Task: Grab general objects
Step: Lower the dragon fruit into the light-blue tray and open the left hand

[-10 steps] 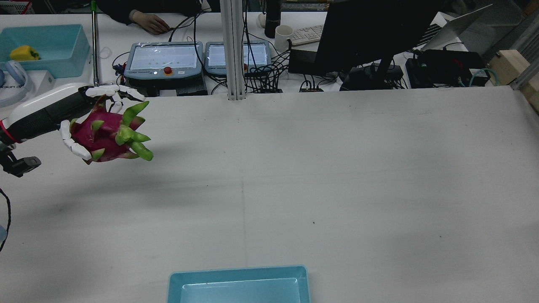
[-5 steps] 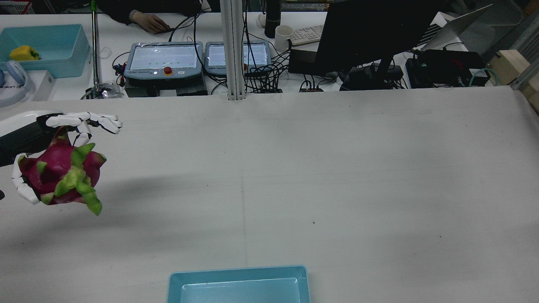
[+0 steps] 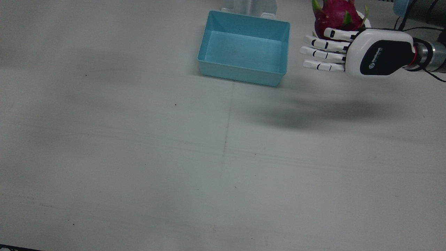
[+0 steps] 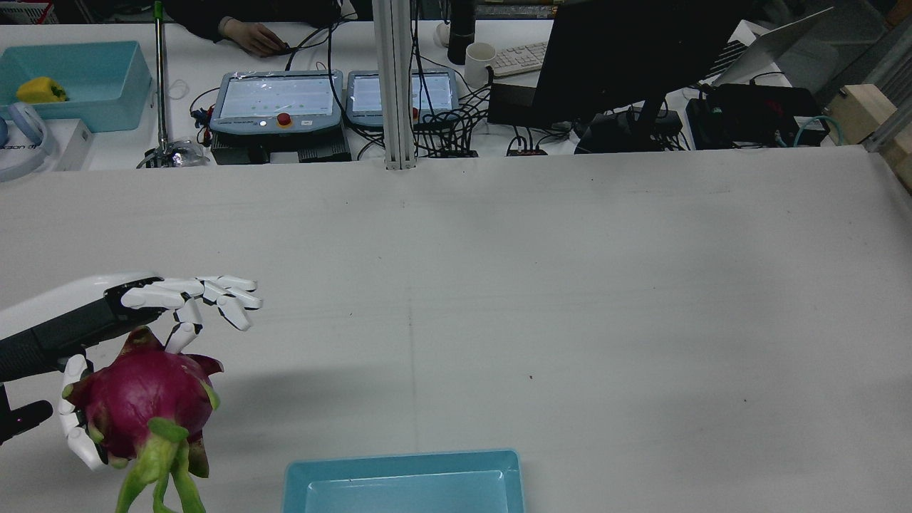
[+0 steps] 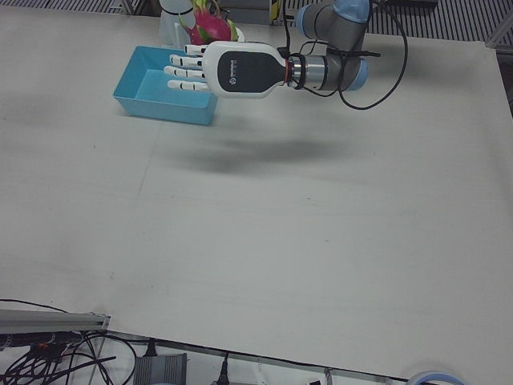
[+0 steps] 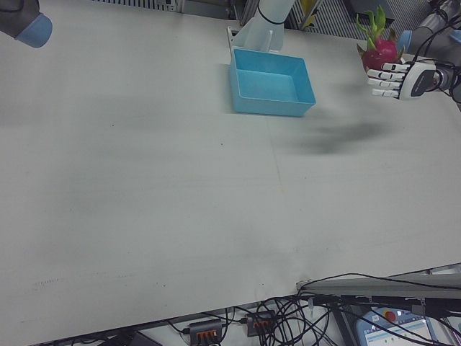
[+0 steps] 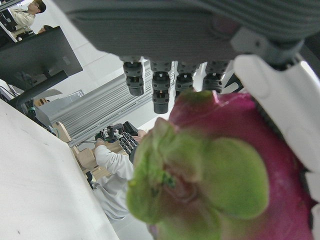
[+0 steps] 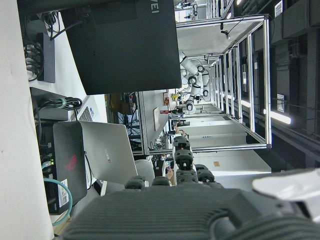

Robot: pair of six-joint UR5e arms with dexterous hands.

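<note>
Left hand [image 4: 107,335]: we see it raised above the table [image 4: 570,299], at about 8 o'clock in the rear view, with the palm turned sideways. It holds the dragon fruit [image 4: 142,402]; the thumb lies under the fruit and the long fingers [image 4: 214,292] reach out nearly straight over it, so the grip looks loose.

Dragon fruit: we find it in the left hand, clear of the table, its green leaf tips hanging downward at the lower edge of the rear view. In the front view it is at about 1 o'clock, behind the white fingers, and only its upper part shows [image 3: 334,17].

Blue bin [image 3: 244,47]: it stands on the table at 12 o'clock in the front view, close to the robot's side. We see nothing inside it. The left hand [image 3: 352,50] is just beside it, toward 3 o'clock, and does not touch it.

Right hand: its own camera shows it, a dark palm and short finger stubs [image 8: 182,172] at the lower edge. We cannot tell whether its fingers are apart or together.

Behind the table: we see two teach pendants [image 4: 281,100], a black monitor [image 4: 627,50] and a second blue bin with a yellow thing in it [image 4: 43,89] at 10 o'clock.
</note>
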